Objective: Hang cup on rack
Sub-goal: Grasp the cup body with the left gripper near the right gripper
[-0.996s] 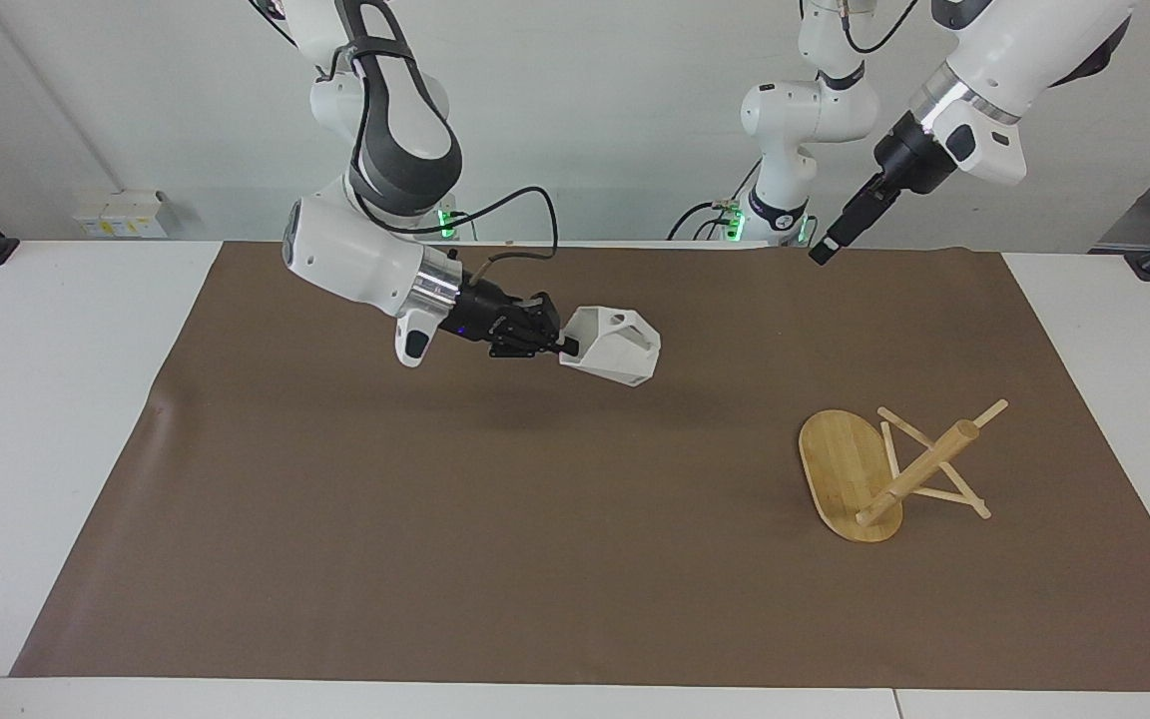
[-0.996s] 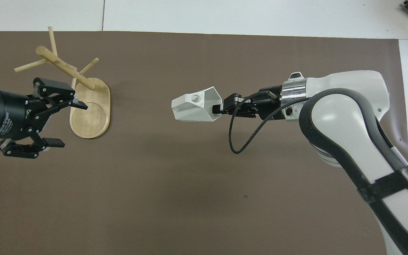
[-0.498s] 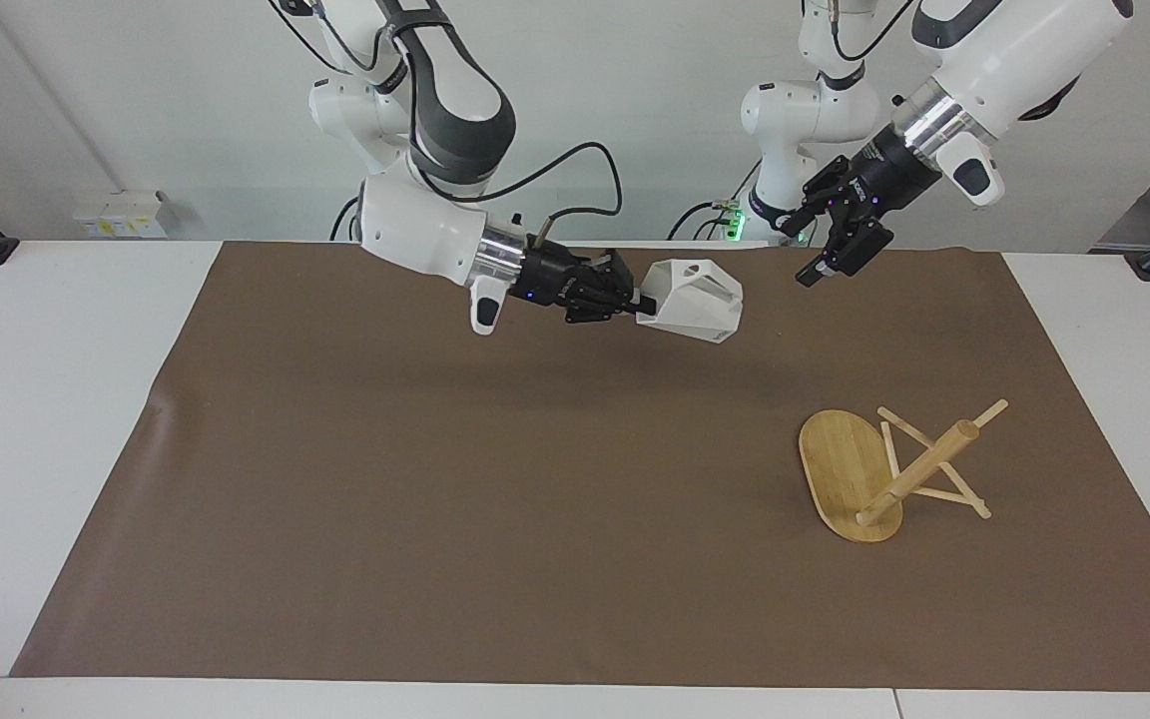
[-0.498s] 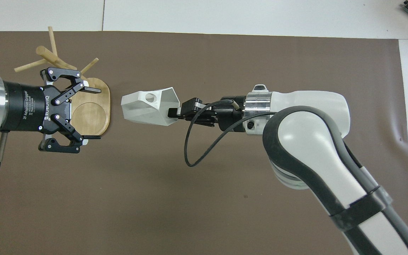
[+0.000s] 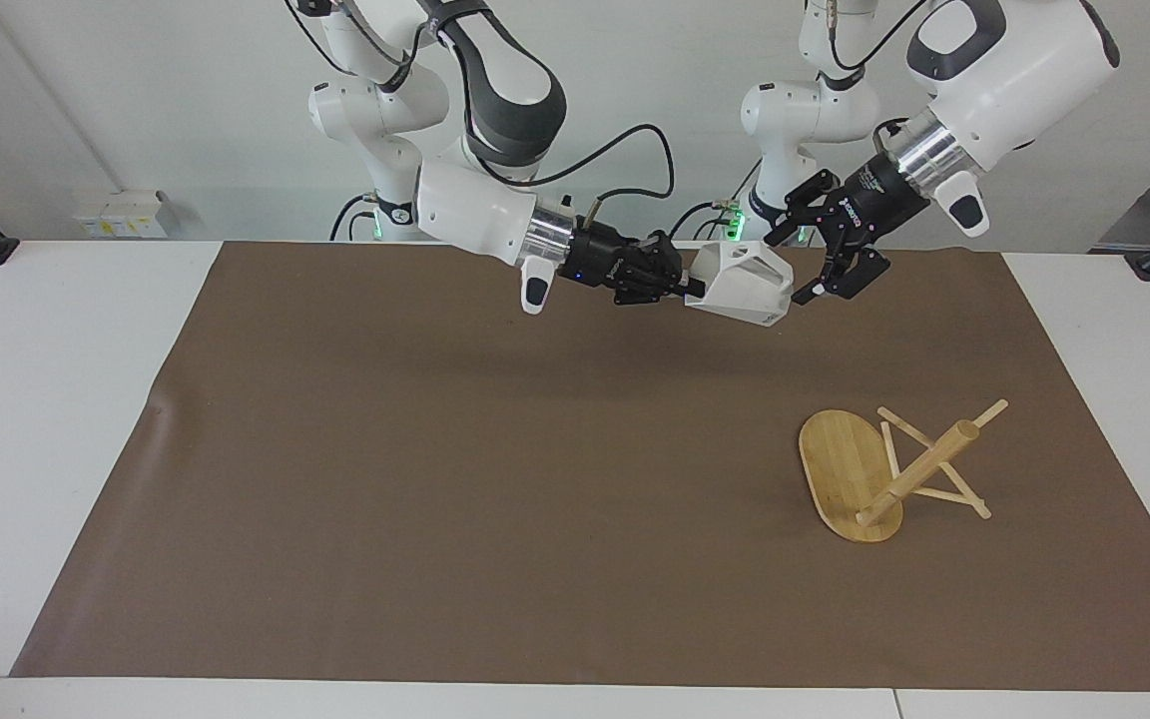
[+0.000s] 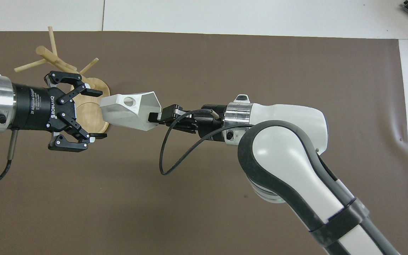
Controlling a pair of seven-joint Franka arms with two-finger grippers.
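Facing view: right gripper [image 5: 687, 288] pinches the white cup [image 5: 741, 284] by its rim, midair over the desk's robot-side edge; left gripper [image 5: 830, 262] gapes beside it.

Overhead view: rack [image 6: 88, 112] upright. Cup looks rigid, light, slippery; take its handle.

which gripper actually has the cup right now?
The right gripper, shut on the cup at its rim. The left gripper is open beside the cup, holding nothing.

A wide brown paper sheet [image 5: 495, 499] is lying flat across the white table [image 5: 46, 419], covering most of its top. A small white box with yellow labels [image 5: 121, 213] is sitting against the pale wall near the right arm's end.
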